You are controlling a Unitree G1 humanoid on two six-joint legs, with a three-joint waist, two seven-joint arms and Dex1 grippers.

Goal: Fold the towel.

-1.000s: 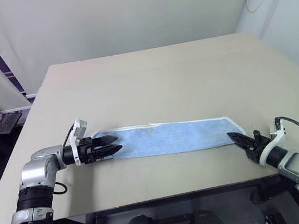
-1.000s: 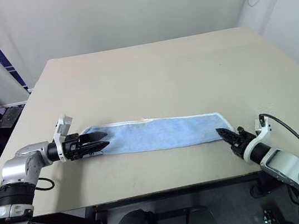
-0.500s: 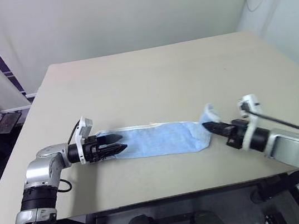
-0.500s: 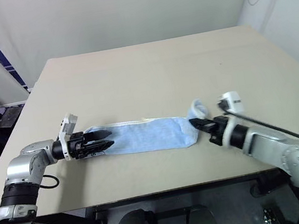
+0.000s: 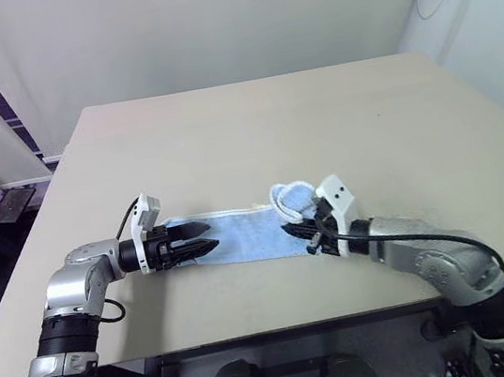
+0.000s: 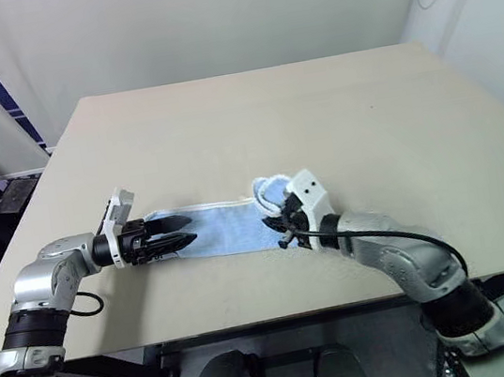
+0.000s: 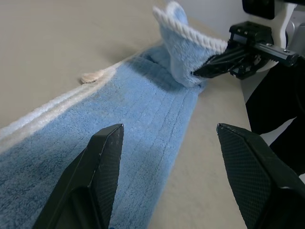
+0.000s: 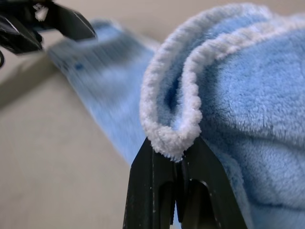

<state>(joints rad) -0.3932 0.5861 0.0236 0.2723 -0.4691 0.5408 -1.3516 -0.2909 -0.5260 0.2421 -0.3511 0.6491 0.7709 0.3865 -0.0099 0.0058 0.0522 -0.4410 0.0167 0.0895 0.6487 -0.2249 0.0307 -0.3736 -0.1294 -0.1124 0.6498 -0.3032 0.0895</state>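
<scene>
The light blue towel point(image 5: 240, 236) lies in a long strip on the tan table. Its right end point(image 6: 270, 191) is lifted and curled back over the strip. My right gripper point(image 5: 289, 231) is shut on that end's white-stitched edge, seen close up point(image 8: 174, 152) with the terry point(image 8: 248, 105) bulging above the fingers. My left gripper point(image 5: 212, 235) hovers at the towel's left end, open, with its fingers above the cloth point(image 7: 119, 129). A small white loop tag point(image 7: 93, 76) sticks out from the far edge.
The table point(image 5: 337, 119) stretches wide behind and to the right of the towel. Its front edge point(image 5: 255, 335) runs close below both arms. A pale wall stands behind the table.
My right gripper has carried the towel's right end up and far to the left, folding it back over the strip, and its wrist has rolled. The left gripper has stayed put.
</scene>
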